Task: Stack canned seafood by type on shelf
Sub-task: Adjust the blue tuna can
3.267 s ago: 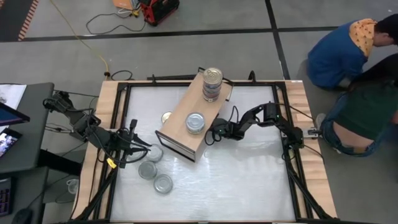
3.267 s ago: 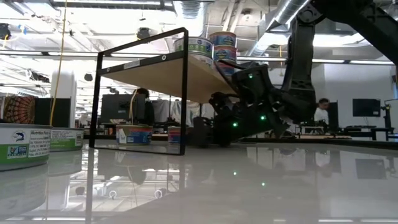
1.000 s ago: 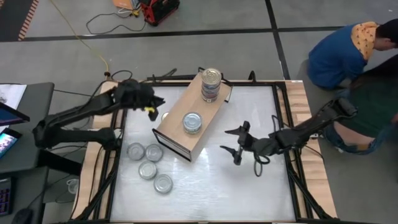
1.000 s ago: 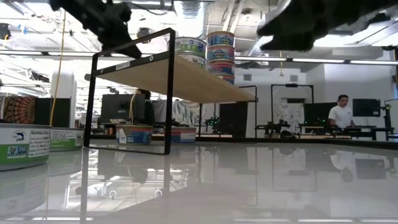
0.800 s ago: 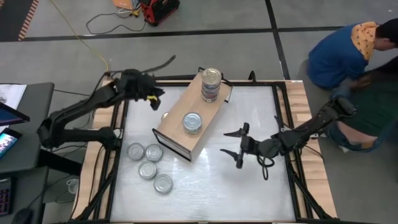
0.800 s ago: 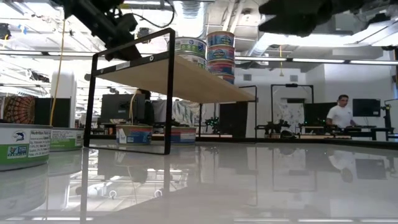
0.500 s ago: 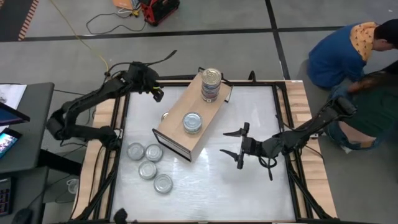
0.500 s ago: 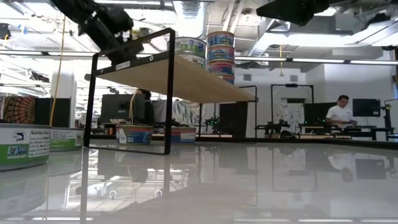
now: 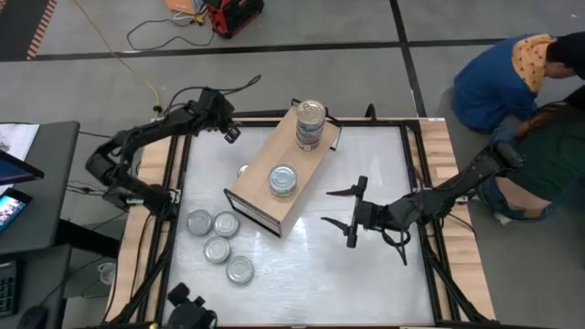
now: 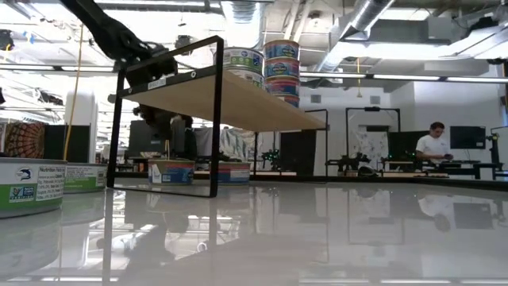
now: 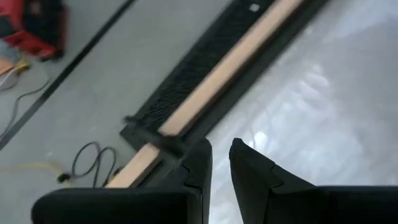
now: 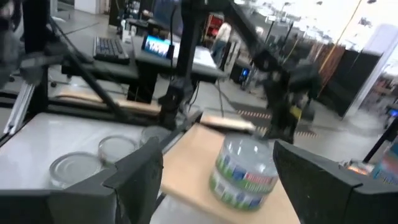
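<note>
Tins: rigid metal, light, slick round walls; you take each across its diameter, low on wall. Count: four silver-lid tins [image 9: 218, 239] loose on tabletop [image 9: 366, 274] left-near of shelf [image 9: 260, 187]; one gold-lid tin [image 9: 244, 171] half hidden at shelf's left; short stack [image 9: 284, 180] mid-shelf; taller stack [image 9: 312, 123] at far end. Left gripper [image 9: 228, 132] at far-left rail, fingers nearly pressed together, empty. Right gripper [image 9: 345, 208] right of shelf, fingers spread, empty.
</note>
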